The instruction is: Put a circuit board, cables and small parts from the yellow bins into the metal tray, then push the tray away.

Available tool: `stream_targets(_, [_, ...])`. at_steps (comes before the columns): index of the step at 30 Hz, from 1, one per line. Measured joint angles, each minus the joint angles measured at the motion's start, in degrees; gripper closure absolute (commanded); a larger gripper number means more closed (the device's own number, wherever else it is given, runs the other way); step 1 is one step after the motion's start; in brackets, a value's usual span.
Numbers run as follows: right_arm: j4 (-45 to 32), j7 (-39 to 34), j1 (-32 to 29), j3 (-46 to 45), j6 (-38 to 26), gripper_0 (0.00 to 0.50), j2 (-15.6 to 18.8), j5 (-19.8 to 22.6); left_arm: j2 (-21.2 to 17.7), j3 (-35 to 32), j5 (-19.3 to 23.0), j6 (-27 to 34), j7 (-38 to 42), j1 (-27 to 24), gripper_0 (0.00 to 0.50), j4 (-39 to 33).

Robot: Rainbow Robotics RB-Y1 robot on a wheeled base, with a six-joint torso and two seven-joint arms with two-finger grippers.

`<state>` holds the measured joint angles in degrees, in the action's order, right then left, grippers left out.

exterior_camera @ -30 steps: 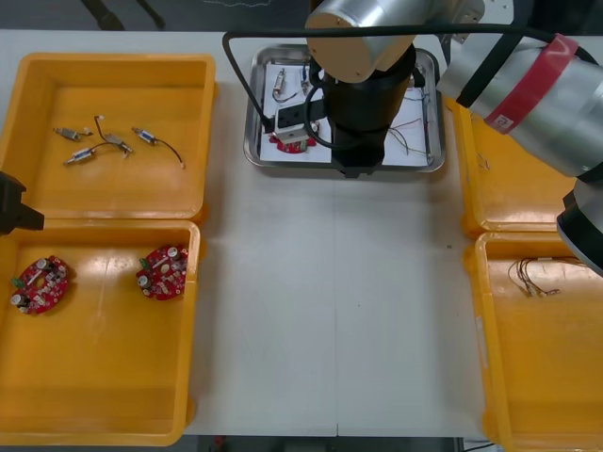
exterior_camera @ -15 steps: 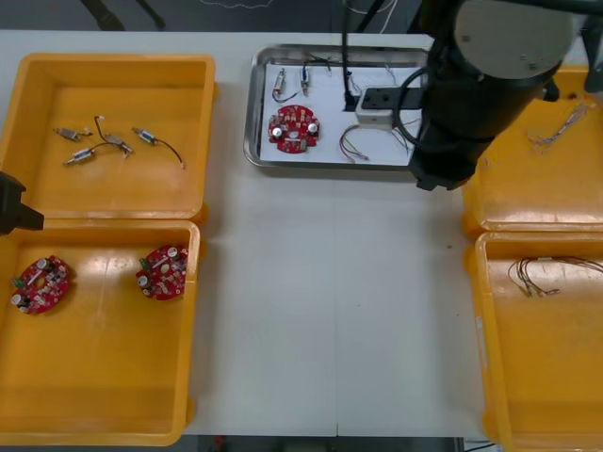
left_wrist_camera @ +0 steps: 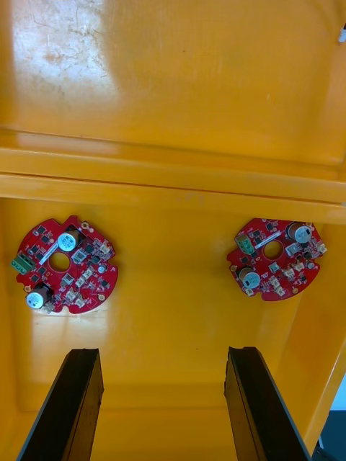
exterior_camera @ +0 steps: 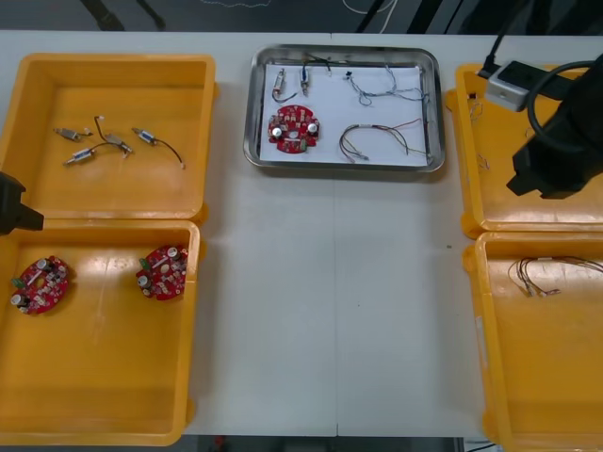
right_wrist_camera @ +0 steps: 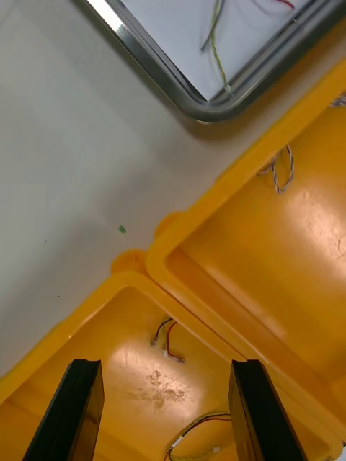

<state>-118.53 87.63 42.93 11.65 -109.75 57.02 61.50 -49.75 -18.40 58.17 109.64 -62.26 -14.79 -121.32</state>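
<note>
Two round red boards (exterior_camera: 161, 272) lie in the near left bin (exterior_camera: 104, 395). A third board (exterior_camera: 293, 127), thin cables (exterior_camera: 372, 139) and small metal parts (exterior_camera: 281, 87) lie in the shiny, white-lined tray (exterior_camera: 435, 113). The left gripper (left_wrist_camera: 162, 350) over the boards and the right gripper (right_wrist_camera: 166, 362) over the right bins (exterior_camera: 546, 377) have fingers apart, empty.

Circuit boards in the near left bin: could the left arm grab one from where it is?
Probably yes. The left arm holds its jaws open over that bin, both circuit boards lie bare just ahead of them, and nothing covers either.
</note>
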Motion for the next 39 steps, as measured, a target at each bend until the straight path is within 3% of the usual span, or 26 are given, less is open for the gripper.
stream_targets(7, [-5.6,-9.9,-15.7,-15.1,0.0,0.000,1.3,0.0,0.0,0.0,0.0,0.0,0.0,0.0,0.000,0.0])
stream_targets(13, [-8.0,-13.9,-28.8,-27.4,0.0,0.000,1.3,-0.7,0.0,0.0,0.0,0.0,0.0,0.1,0.000,0.0])
stream_targets(17, [-8.1,-14.8,-34.5,-32.0,0.0,0.000,1.3,-1.8,0.0,0.0,0.0,0.0,0.0,0.1,0.000,0.0])
stream_targets(26, [-8.1,-14.8,-42.0,-38.1,0.0,0.000,0.8,-2.9,0.0,0.0,0.0,0.0,0.0,0.1,0.000,0.0])
stream_targets(39, [-12.4,-14.8,-42.5,-41.8,0.0,0.000,-7.3,-5.9,0.0,0.0,0.0,0.0,0.0,0.1,0.000,0.0])
